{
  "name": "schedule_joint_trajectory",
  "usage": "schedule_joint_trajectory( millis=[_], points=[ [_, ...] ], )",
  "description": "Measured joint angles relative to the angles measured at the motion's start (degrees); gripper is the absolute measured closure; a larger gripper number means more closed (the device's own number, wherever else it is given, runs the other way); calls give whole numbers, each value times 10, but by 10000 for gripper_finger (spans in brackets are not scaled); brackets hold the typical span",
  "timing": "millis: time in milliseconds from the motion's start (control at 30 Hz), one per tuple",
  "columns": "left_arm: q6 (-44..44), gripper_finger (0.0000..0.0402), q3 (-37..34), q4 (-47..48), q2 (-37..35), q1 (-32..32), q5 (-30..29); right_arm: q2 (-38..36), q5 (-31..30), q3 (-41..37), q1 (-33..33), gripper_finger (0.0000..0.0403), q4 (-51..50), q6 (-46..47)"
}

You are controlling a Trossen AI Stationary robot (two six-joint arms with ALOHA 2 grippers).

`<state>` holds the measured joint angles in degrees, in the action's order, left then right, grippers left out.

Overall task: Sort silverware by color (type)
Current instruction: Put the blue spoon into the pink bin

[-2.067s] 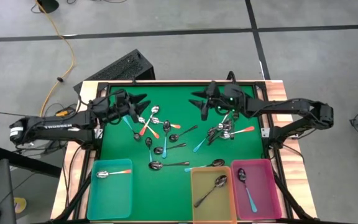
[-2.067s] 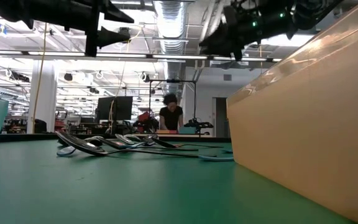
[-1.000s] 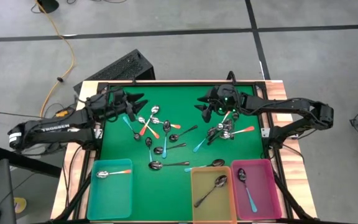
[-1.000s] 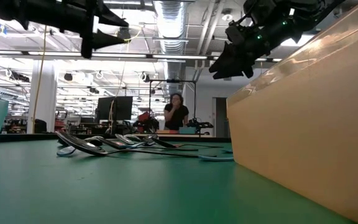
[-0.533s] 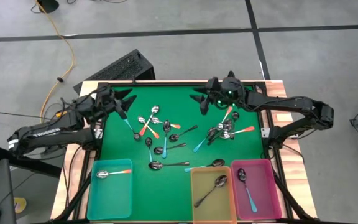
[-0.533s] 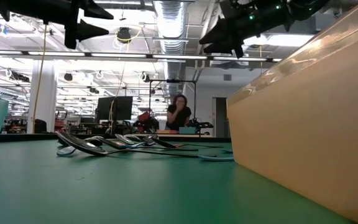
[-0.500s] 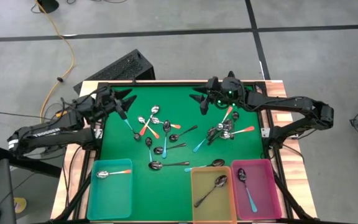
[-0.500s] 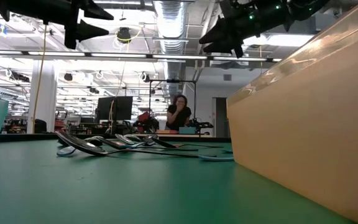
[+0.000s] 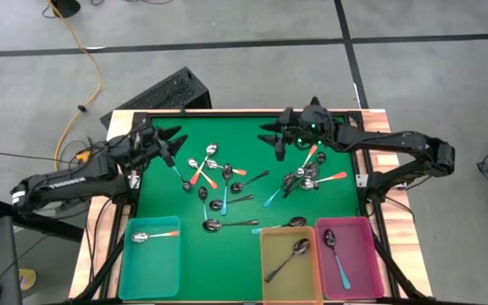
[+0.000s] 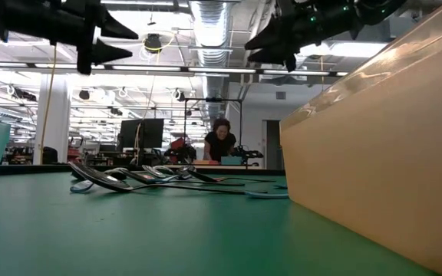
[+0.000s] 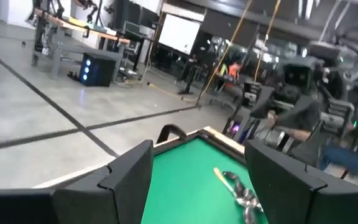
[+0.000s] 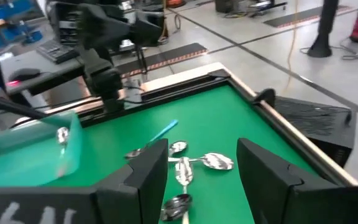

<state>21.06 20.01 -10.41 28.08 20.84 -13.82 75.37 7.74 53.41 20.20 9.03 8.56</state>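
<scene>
The silverware, small spoons with orange, light blue or dark handles, lies on the green table in a left cluster [image 9: 210,174] and a right cluster [image 9: 306,176]. My left gripper [image 9: 176,140] hovers open over the table's far left, left of the left cluster, with nothing between its fingers [image 11: 129,180]. My right gripper [image 9: 271,139] hovers open at the far middle, above and beyond the right cluster, and is also empty [image 12: 202,180]. In the low view both grippers, left [image 10: 121,42] and right [image 10: 255,42], are high above the spoons [image 10: 129,178].
Three bins stand along the near edge. The teal bin [image 9: 172,263] holds an orange-handled spoon, the yellow bin [image 9: 269,280] a dark spoon, and the pink bin [image 9: 363,263] a blue-handled spoon. A raised black frame [image 9: 227,114] rims the table. A person stands far behind it [image 10: 221,142].
My left gripper has drawn back toward the table's left edge and sunk a little, staying open. My right gripper has barely moved, also open. The spoons have not moved.
</scene>
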Motion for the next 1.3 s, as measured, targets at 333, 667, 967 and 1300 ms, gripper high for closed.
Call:
schedule_joint_trajectory(
  millis=[333, 667, 967, 1300],
  points=[
    [36, 164, -26, 23, -90, 0, -1, 0, 0, 0, -40, 201, -108, 15],
    [50, 164, -26, 65, -114, 0, 0, 0, -9, 0, -110, 201, -231, 56],
    [52, 164, -26, 94, -114, 0, 0, 0, -111, 0, -157, 201, -326, 96],
    [86, 164, -26, 99, -114, 0, 12, 0, -215, 0, -138, 201, -389, 146]
  ],
)
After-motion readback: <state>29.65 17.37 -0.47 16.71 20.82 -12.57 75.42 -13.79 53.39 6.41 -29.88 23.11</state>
